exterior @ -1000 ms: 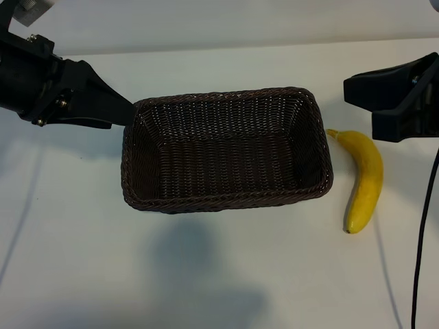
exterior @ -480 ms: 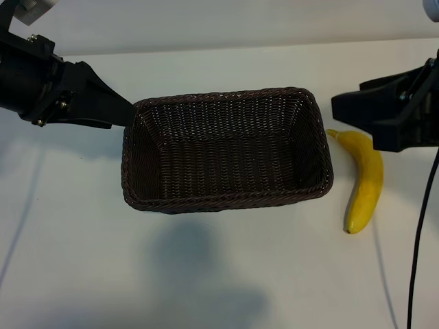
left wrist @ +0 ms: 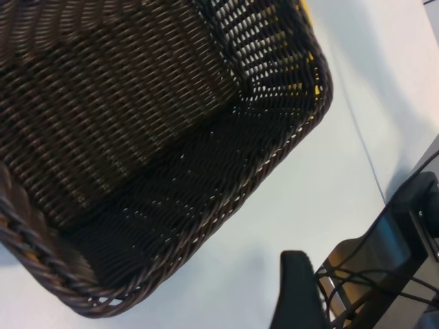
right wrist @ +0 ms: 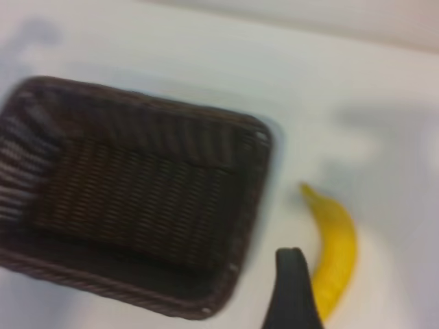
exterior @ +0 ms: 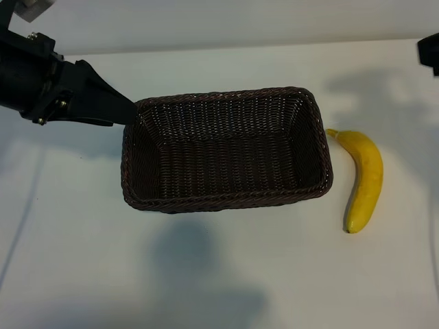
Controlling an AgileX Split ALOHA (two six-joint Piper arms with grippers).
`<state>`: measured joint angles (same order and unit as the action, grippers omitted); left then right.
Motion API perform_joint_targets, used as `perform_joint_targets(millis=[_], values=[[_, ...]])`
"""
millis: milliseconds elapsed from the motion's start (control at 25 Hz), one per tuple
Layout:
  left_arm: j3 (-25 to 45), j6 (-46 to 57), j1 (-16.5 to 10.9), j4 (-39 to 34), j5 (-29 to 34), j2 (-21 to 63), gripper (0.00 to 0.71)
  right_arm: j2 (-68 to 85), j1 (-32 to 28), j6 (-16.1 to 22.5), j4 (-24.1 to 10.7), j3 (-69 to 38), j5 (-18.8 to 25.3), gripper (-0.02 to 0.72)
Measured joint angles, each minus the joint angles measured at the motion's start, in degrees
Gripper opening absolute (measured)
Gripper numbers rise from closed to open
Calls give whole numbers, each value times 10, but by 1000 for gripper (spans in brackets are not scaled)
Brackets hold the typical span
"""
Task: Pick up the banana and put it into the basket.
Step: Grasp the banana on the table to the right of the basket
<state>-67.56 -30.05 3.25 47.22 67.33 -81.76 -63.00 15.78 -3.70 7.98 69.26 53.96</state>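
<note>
**Asker:** Wicker first, then: where does the basket sit, and why are you above it?

**Me:** It sits mid-table, hollow and bare inside. My left gripper is well above the basket's left rim, jaws released. One finger shows in my left wrist view with bare table between it and the weave. I judge I wait there to steady the basket.

**Asker:** And your other side?

**Me:** My right gripper hangs high, right of the basket. I cannot tell whether it is released or clenched, but it carries nothing.

**Asker:** The banana?

**Me:** It lies flat just right of the basket, apart from the rim, stem toward the far corner. That suits a reach from my right, and the pickup is not yet done.

**Asker:** The surface, the room?

**Me:** A white table, smooth and matt with soft shadows, and a pale wall beyond the basket
</note>
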Motion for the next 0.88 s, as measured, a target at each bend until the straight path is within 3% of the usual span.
perform_joint_targets(millis=[160, 480, 880], values=[[0, -8, 0, 12, 0, 0, 516, -67, -64, -16, 22, 45, 40, 522], [0, -9, 0, 19, 0, 0, 516, -209, -177, -95, 153, 77, 84, 483], [0, -11, 0, 19, 0, 0, 516, -313, -195, -115, 162, 77, 102, 443]])
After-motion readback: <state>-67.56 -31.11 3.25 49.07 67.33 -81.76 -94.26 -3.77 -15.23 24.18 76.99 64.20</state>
